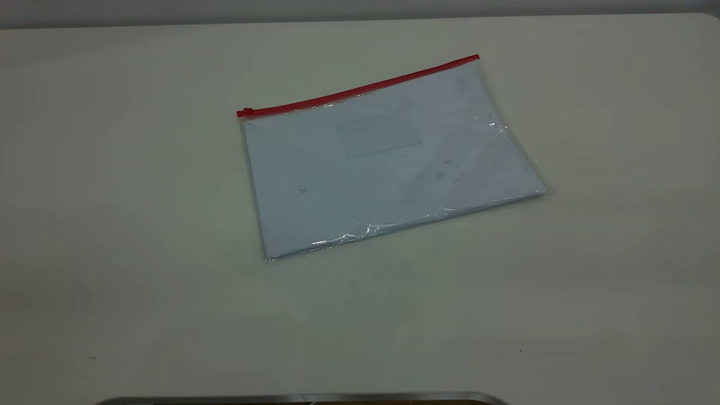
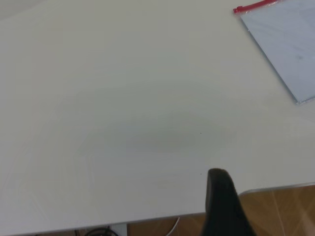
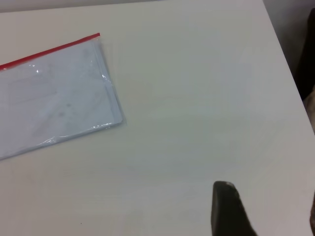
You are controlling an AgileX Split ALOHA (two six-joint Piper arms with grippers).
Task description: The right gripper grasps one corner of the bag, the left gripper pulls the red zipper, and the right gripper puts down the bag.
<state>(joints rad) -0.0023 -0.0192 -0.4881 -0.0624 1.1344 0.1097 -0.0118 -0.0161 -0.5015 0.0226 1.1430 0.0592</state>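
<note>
Left gripper [image 2: 224, 204]: near table [image 1: 112, 225] edge, fingers open. Right gripper [image 3: 227, 209]: likewise open, well apart from bag [image 1: 388, 163]. Bag flat mid-table; red zipper [image 1: 360, 90] along far edge, slider at left end.

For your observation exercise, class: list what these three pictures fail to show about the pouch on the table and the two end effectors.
- Left end effector: left wrist view, cut off by the frame edge; fingers not fully in view.
- Right end effector: right wrist view, likewise.
- Both arms: outside the exterior view.
- Flat clear plastic bag: each wrist view crops it.
- Thin red zipper: slider too small for detail.
</note>
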